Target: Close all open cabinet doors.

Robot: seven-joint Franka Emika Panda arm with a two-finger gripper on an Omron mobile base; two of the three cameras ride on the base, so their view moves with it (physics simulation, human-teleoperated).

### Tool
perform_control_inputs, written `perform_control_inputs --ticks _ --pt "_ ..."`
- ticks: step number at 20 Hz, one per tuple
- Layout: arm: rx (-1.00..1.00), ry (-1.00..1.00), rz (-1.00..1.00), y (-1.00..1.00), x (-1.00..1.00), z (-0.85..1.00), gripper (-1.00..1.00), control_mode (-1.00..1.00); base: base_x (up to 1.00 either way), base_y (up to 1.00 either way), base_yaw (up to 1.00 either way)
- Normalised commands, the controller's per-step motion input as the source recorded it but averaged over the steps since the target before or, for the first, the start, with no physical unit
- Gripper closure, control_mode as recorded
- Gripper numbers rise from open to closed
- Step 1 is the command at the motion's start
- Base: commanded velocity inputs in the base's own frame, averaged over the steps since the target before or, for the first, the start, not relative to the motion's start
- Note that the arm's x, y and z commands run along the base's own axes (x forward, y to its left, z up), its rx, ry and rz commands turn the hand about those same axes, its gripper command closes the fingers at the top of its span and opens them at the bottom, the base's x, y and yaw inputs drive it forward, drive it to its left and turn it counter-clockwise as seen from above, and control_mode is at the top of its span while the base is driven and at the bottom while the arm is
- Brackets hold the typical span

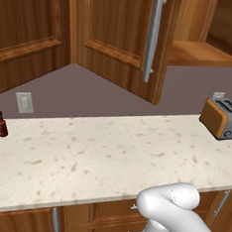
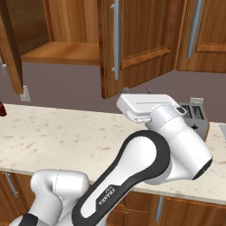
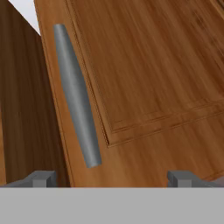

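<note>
A: How does the gripper (image 3: 112,179) stand?
B: Its two dark fingertips (image 3: 41,178) are spread wide with nothing between them, facing an open cabinet door (image 3: 144,83) close up, just right of that door's silver bar handle (image 3: 76,98).
A: And the room, from the left?
B: In the left base view a small red sauce bottle (image 1: 1,124) stands upright near the left end of the speckled cream counter (image 1: 99,156), with a white wall switch (image 1: 24,102) on the grey-brown wall (image 1: 90,93) behind it. Above, reddish-brown cabinet doors (image 1: 122,34) hang swung out from the wall; past them a bare wooden shelf (image 1: 203,54) shows. An orange and silver toaster (image 1: 222,119) sits at the counter's right end.
A: Below the counter?
B: Wooden drawer fronts (image 1: 114,210) with small silver handles.
</note>
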Motion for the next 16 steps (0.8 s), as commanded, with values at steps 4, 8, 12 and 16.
perform_control_inputs --ticks 4,8,12,16 --pt "0.01 0.00 0.00 -0.03 0.19 0.00 -1.00 -1.00 0.00 0.00 0.00" --pt "-0.03 -0.05 0.00 0.34 0.14 -0.10 -1.00 -1.00 0.00 0.00 0.00" --pt "-0.09 -0.23 0.00 0.36 0.08 -0.02 -1.00 -1.00 0.00 0.00 0.00" --pt "-0.05 -0.17 0.00 0.24 0.15 0.00 -1.00 -1.00 0.00 0.00 0.00"
